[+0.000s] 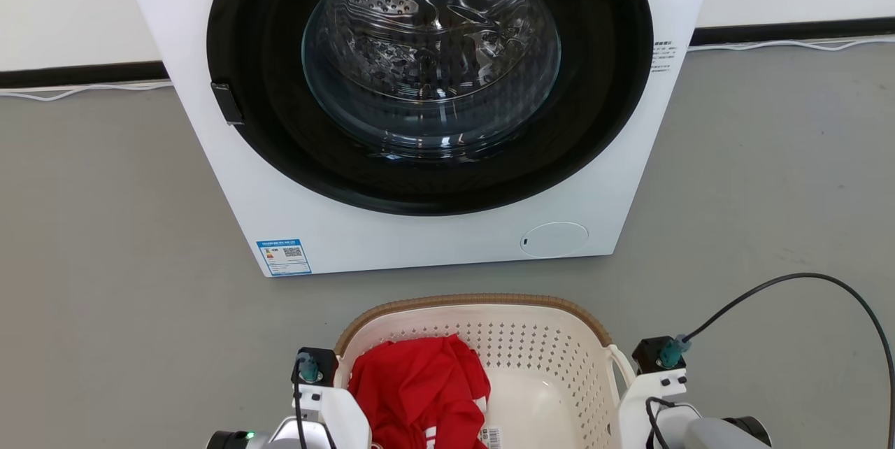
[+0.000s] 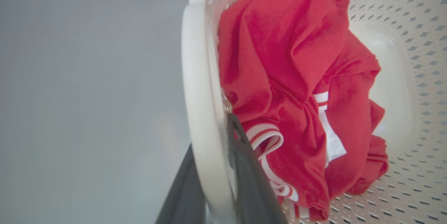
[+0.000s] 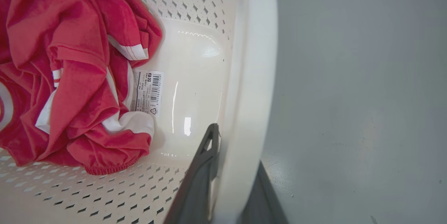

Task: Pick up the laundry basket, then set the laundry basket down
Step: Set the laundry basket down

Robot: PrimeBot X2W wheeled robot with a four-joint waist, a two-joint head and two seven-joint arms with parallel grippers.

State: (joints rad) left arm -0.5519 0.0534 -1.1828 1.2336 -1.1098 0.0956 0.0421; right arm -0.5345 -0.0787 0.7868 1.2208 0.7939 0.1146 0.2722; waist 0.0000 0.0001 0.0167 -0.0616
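Observation:
The laundry basket (image 1: pixel 482 302), cream-white and perforated with a brown woven-look rim, sits low in the head view, just in front of my body. A red garment with white stripes (image 1: pixel 419 386) lies in its left half. My left gripper (image 2: pixel 211 136) has one dark finger on each side of the basket's left loop handle (image 2: pixel 195 77) and is shut on it. My right gripper (image 3: pixel 237 147) clasps the right loop handle (image 3: pixel 256 60) the same way, one finger inside the basket and one outside. In the head view only the wrists show, beside the basket.
A large white washing machine (image 1: pixel 433 239) with its round dark door stands close behind the basket. Grey floor (image 1: pixel 105 295) spreads to both sides. A black cable (image 1: pixel 804 278) loops from my right wrist. A barcode label (image 3: pixel 148 91) sticks to the basket bottom.

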